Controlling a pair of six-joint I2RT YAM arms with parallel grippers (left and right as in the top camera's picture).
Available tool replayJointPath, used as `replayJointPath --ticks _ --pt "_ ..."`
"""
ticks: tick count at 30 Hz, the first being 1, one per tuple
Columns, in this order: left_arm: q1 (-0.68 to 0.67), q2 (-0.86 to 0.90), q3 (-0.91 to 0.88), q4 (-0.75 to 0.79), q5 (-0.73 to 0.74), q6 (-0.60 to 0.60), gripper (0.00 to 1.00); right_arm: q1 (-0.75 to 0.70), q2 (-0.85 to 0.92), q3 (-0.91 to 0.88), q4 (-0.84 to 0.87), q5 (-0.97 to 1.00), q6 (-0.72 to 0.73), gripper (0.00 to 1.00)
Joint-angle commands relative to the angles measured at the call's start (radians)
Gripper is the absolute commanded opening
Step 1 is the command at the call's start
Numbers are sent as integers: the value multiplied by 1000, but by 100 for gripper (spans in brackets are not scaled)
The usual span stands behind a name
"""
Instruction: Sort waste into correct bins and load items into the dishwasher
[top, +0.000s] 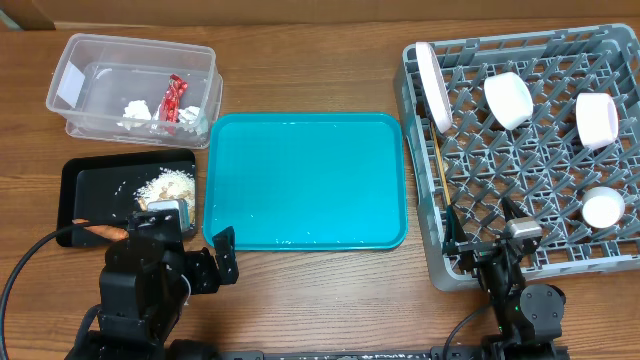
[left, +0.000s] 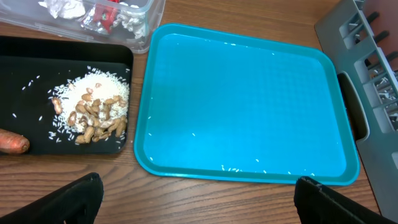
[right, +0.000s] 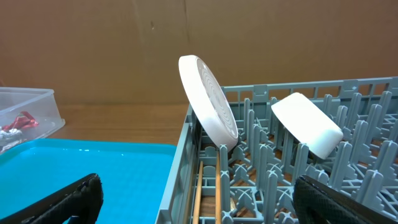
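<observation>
Overhead, the clear plastic tub (top: 130, 42) sits at the back left of the wooden table (top: 300, 60), holding a red crinkled wrapper (top: 173, 100) and two crumpled white balls, one on each side of it. Just in front of it lies the shallow black tray (top: 100, 190) — a heap of rice and peanuts (left: 93, 109) toward its right end, a small orange carrot (left: 12, 143) at its near left edge. A teal tray (top: 305, 180), with a few stray rice grains on it, lies between these two and the grey dish rack (top: 540, 190). In the rack a white plate (right: 208, 102) stands tilted on edge by the left wall. A pair of wooden chopsticks (right: 199, 193) lies along that wall nearer the arms, and three white bowls (top: 508, 100) rest among the pegs, well apart. The left gripper (left: 199, 180) hangs over the teal tray's near edge, jaws spread wide with nothing between them. The right gripper (right: 198, 183), at the rack's near left corner, is likewise wide apart — it grips nothing.
</observation>
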Motion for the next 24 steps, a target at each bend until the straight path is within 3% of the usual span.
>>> replayJointPath --ticks 1,16,19,24 --pt "3 1 -6 1 -13 -10 100 4 -12 -10 6 -1 -7 100" --pt "-2 -30 -10 0 -13 -10 100 4 -12 -10 6 -1 -7 100" --pt "5 -69 -18 -29 -63 42 100 4 -12 -10 6 -1 -7 100" --pt "25 -199 -159 76 -92 101 100 4 -12 -10 6 -1 -7 100"
